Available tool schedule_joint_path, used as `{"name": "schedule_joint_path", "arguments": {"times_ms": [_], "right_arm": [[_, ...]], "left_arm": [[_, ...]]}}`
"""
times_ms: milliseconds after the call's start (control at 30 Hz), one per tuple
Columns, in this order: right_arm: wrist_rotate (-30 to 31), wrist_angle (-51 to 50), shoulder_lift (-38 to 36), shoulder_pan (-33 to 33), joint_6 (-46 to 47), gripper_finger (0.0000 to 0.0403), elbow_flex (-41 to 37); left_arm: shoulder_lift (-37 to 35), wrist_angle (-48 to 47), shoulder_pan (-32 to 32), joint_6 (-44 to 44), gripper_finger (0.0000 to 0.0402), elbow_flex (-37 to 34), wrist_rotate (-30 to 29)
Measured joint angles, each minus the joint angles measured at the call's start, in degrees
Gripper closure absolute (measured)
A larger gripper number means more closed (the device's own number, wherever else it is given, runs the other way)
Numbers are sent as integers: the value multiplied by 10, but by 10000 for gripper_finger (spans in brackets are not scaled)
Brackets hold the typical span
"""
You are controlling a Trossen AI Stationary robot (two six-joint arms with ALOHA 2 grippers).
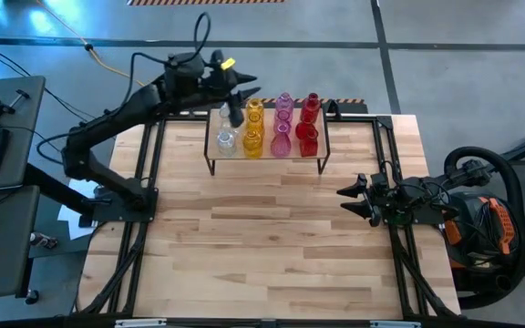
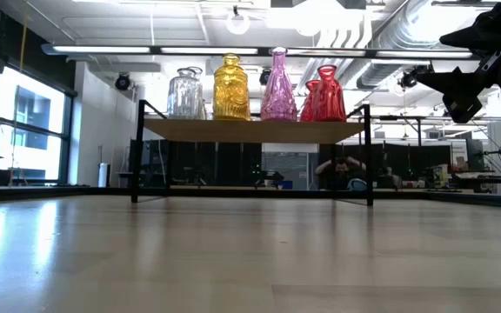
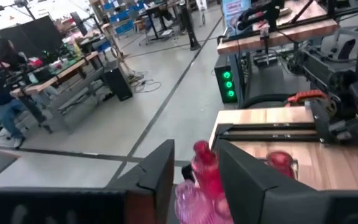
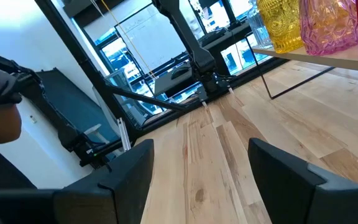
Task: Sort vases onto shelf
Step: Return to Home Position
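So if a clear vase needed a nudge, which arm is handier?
Left. The left gripper is closing above the shelf beside the clear vases; the right gripper sits apart, by the right edge of the table.

No readable text, labels, brands or numbers anywhere. Sign [image 3: 235, 7], top centre of left wrist view: illegible.
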Motion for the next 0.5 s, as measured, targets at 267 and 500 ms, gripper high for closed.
{"name": "schedule_joint_path", "arguments": {"times_ms": [267, 500], "right_arm": [[0, 0, 0, 0, 0, 158, 0], [0, 0, 0, 0, 0, 158, 0]], "left_arm": [[82, -37, -9, 22, 325, 100, 6], [120, -86, -14, 38, 328, 153, 31]]}}
